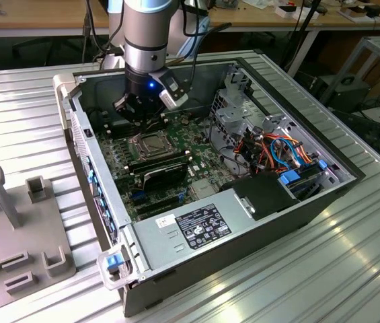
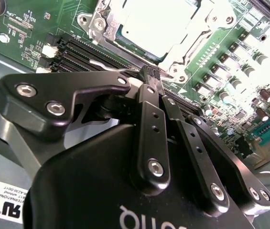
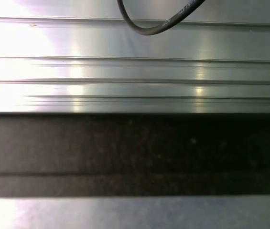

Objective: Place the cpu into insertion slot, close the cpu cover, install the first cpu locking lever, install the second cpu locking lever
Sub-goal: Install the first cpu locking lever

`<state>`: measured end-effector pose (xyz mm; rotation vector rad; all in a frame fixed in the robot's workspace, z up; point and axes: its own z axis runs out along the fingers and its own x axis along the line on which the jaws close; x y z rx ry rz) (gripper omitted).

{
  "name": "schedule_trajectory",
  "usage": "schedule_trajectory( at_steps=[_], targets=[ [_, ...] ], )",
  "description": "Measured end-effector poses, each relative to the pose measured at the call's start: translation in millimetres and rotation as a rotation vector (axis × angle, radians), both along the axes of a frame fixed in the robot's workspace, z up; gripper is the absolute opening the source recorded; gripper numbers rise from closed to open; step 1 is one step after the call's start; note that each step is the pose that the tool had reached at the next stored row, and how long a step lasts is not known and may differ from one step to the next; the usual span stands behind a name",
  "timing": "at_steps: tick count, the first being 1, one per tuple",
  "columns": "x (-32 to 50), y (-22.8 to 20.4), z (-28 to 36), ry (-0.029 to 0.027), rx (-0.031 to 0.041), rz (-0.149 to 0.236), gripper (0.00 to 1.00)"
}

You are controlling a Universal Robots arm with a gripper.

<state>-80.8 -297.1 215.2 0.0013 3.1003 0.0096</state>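
Note:
The cpu [image 2: 158,24] lies flat in the insertion slot [image 1: 150,143], its pale metal top showing through the window of the cpu cover [image 2: 107,26], which is folded down over it. A thin silvery locking lever [image 2: 108,65] runs along the socket's edge. My gripper [image 2: 149,76] is shut, and its black fingertips meet that lever partway along. I cannot tell whether the lever is pinched or just touched. In the exterior view the gripper [image 1: 142,121] hangs low over the socket's far side, inside the open computer case.
Black memory sticks [image 1: 159,163] stand beside the socket, with empty memory slots [image 2: 77,50] near the fingertips. A power supply [image 1: 196,225], a drive cage [image 1: 237,111] and coloured cables [image 1: 284,151] crowd the case. A grey fixture [image 1: 15,222] sits outside. A black cable [image 3: 149,26] crosses ribbed metal.

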Motion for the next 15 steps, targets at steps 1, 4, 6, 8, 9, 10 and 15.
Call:
schedule_trajectory(
  at_steps=[1,4,6,8,9,10,15],
  targets=[
    [0.2,0.1,-0.1,0.0001,0.0000,0.000,0.11],
    [1.2,0.1,-0.5,0.0000,0.0000,0.000,0.11],
    [2.1,0.1,-0.8,0.0000,0.0000,0.000,0.11],
    [3.2,0.1,-1.1,0.0001,-0.0001,0.000,0.11],
    [3.9,0.1,-1.3,0.0001,0.0000,0.000,0.11],
    [4.6,0.1,-1.6,0.0001,0.0000,0.000,0.11],
    [7.8,0.4,-2.8,0.0000,-0.0002,0.000,0.11]
  ],
)
